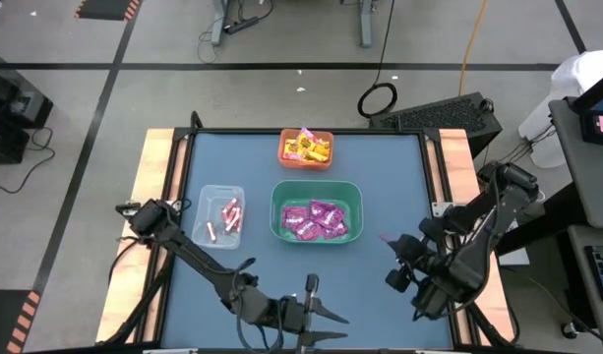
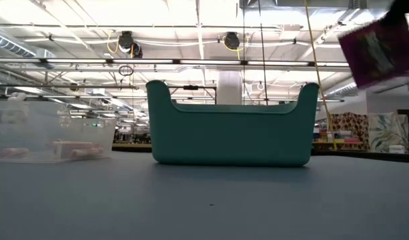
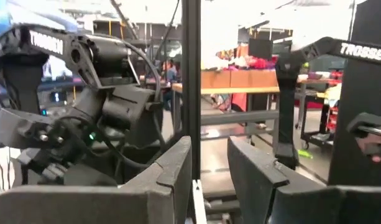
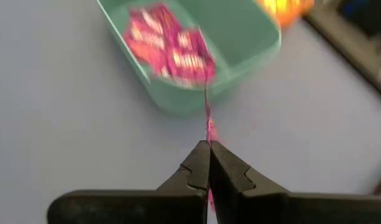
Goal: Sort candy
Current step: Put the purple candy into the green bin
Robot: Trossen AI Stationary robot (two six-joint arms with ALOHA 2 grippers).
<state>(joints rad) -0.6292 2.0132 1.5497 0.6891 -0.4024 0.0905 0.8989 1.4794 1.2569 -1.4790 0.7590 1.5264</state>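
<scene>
Nearest the overhead camera are my own two arms, so I start there and work across from left to right.

My left gripper (image 1: pixel 326 317) waits at the near edge of the table, level, its fingers (image 3: pixel 171 174) standing part-way apart with nothing between them.

Farther back on that side sits the clear bin (image 1: pixel 221 215) with a few thin pink-white sticks (image 1: pixel 229 212) in it. At the far middle of the table is the orange bin (image 1: pixel 306 148), holding the yellow packets (image 1: pixel 309 147). Nearer me, in the middle, is the green bin (image 1: pixel 316 211) with a heap of magenta packets (image 1: pixel 316 218).

Over on the right, my right gripper (image 4: pixel 209 144) is pinched fully together on the edge of one more magenta packet (image 4: pixel 209 121), which hangs edge-on from the fingertips. I have it lifted clear of the blue table (image 1: pixel 390 192), to the right of the green bin and well apart from it.

I see no loose candy on the table, so I judge this to be the last piece, or close to it, and the step in hand is the carry. Next I need to swing left until the packet is over the green bin's open top, lower a little, then let my fingers part so it drops among its own kind without catching the rim.
</scene>
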